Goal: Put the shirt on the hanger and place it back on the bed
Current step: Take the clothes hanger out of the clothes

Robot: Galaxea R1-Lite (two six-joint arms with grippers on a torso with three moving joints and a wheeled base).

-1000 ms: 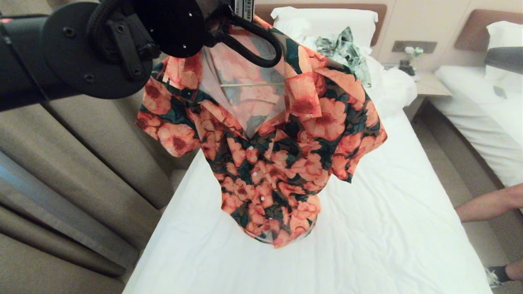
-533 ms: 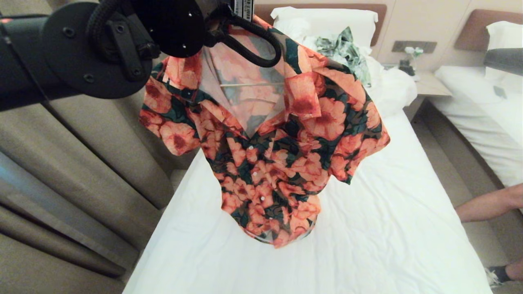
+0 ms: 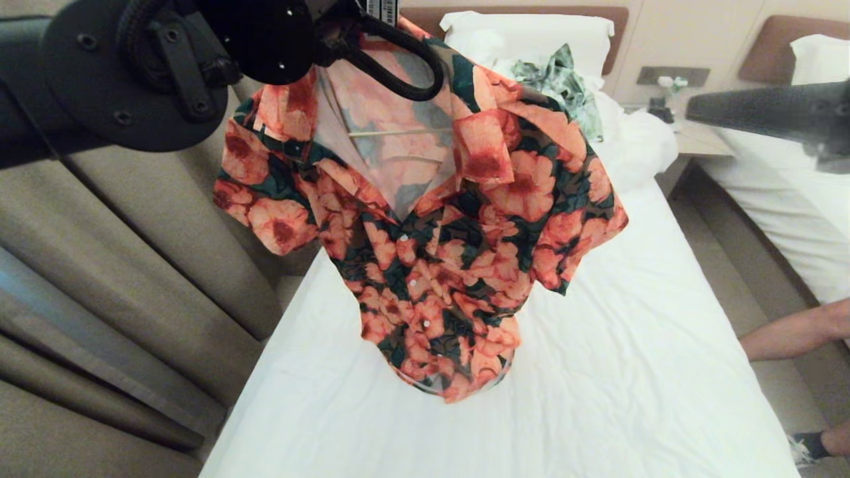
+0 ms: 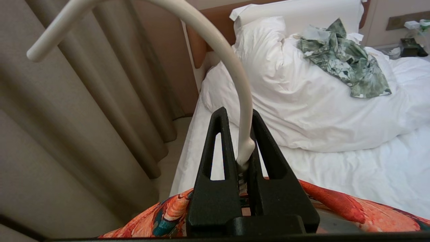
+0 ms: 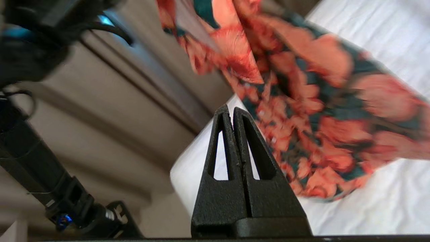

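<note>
Cream-white hanger stays clamped in our left pincer, the floral shirt hanging on it above the bed. Our right pincer, pressed together and empty, has swung in beside the shirt; we judge opening it and reaching for the collar comes next.

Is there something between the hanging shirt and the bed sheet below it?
Nothing visible: the shirt hangs from the left gripper over bare sheet of the bed; the leaf-print garment lies farther up by the pillow.
</note>
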